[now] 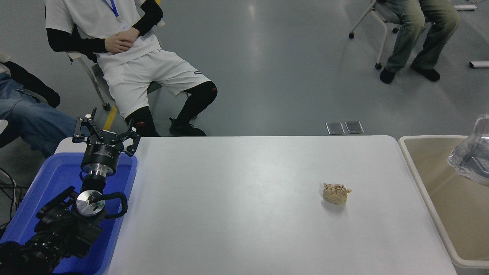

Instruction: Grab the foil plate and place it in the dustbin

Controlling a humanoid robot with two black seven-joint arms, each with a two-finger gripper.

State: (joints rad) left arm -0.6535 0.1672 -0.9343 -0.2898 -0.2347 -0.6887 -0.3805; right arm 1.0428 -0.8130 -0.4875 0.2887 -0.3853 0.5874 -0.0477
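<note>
The foil plate [471,158], blurred at the right edge, hangs tilted within the mouth of the dustbin [416,164], whose floor lies directly below; the right gripper is out of view, closed on the plate, while the left gripper [104,133] is parked open, far left.

foil plate [471,158] over dustbin [424,183], right of table [244,229]

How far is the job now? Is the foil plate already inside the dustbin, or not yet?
Not yet: the foil plate is off the table; only a small tan wad lies there. In hand: the plate, blurred, is over the dustbin at the right edge, not yet resting in it. The right gripper is out of view; the left gripper sits parked over the blue tub. Left: the plate settling inside.
</note>
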